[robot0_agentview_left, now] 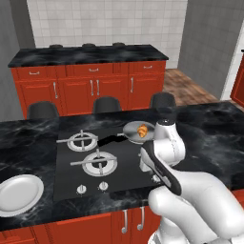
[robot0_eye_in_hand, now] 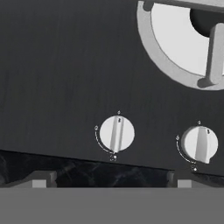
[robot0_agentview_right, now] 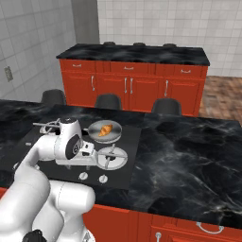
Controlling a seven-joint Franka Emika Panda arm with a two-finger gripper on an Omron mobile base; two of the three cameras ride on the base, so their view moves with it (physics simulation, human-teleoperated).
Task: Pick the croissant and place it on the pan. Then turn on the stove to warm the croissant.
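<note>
The croissant lies in the grey pan, which sits on the back right burner of the black stove. The pan's black handle points left. My gripper hangs open over the stove's front edge, on the right-hand side, with nothing between its fingertips. In the hand view two silver knobs sit just ahead of the tips, and the left one lies between them. A silver burner ring shows beyond them.
A round white plate rests on the black counter left of the stove. Two more knobs line the stove's front edge. Dark stools stand behind the island, with red cabinets beyond.
</note>
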